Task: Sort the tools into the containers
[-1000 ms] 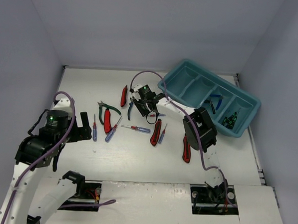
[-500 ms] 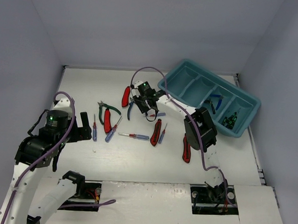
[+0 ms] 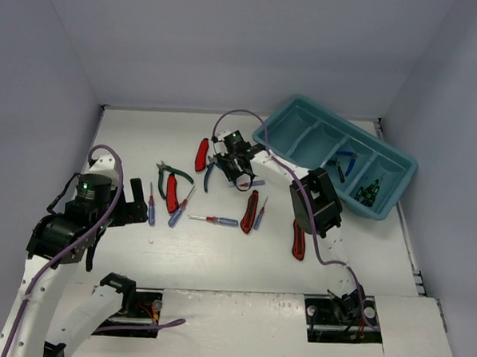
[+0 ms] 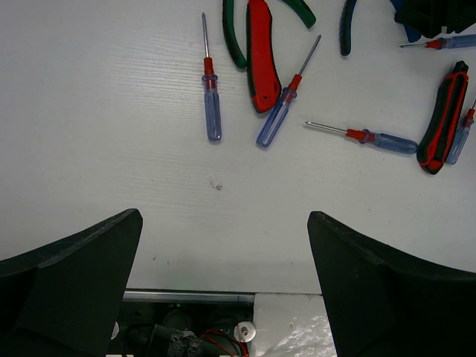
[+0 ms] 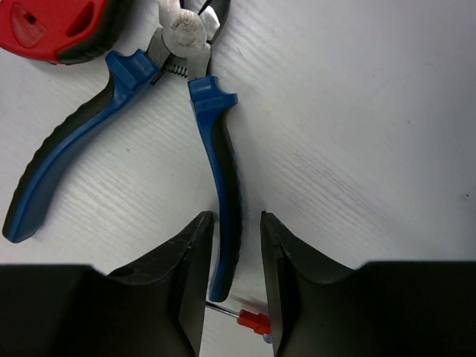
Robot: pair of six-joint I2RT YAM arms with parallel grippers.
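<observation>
Up top first: the teal tray (image 3: 266, 137) sits far right, angled, with a few tools already in its two right-hand compartments. The rest lie scattered across the middle of the table. The right gripper (image 3: 233, 167) is down among them, just left of the tray, over the blue pliers (image 3: 209, 175). The left gripper (image 3: 137, 211) hangs back near the left edge.

Left wrist now: the left gripper's fingers (image 4: 74, 275) are spread wide and holding nothing, above bare table. A row of screwdrivers (image 4: 213, 113) and a red knife (image 4: 257, 58) lies beyond them.

Right wrist, and here's the action: its fingers (image 5: 195, 277) are drawn close together astride one handle of the blue pliers, which lie flat on the table. A sliver of table shows beside that handle, so I can't tell whether the pads are biting.

The danger is the single-handle grip. The sprung pliers could swing or slip out on the lift (they're open). A red-collared screwdriver (image 5: 251, 321) lying right at the fingers could also get dragged along.
</observation>
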